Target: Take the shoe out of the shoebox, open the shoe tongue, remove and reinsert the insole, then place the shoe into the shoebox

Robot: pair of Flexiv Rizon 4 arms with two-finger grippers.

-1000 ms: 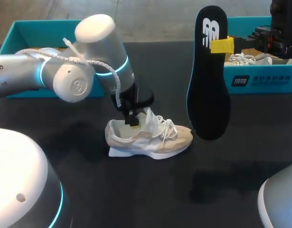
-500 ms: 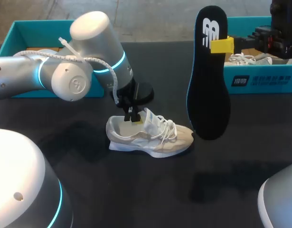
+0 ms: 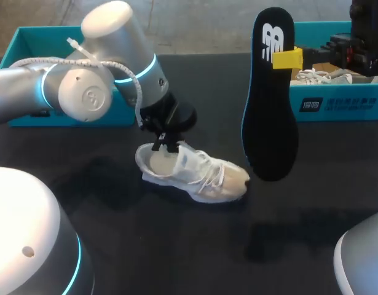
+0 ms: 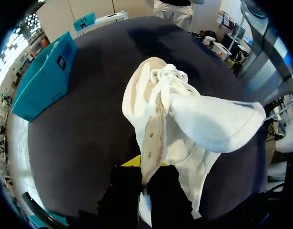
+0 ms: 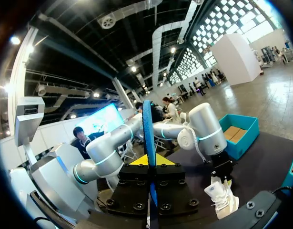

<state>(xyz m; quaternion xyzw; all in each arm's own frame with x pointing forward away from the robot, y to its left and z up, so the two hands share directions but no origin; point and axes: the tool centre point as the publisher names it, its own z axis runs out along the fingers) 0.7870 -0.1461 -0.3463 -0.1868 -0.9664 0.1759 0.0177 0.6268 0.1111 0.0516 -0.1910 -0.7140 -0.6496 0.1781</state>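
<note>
Gripping the shoe's collar edge, left end effector stands near insole.

soft, even light from overhead falls on the dark counter. faint shadows pool under the shoe and below the hanging insole. the left arm carries a mild sheen. the right wrist view catches hard overhead glare.

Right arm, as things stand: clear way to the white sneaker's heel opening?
Probably not cleanly. The left pincer grips the white lace-up sneaker right at its opening, and the right pincer is full with the black insole.
</note>
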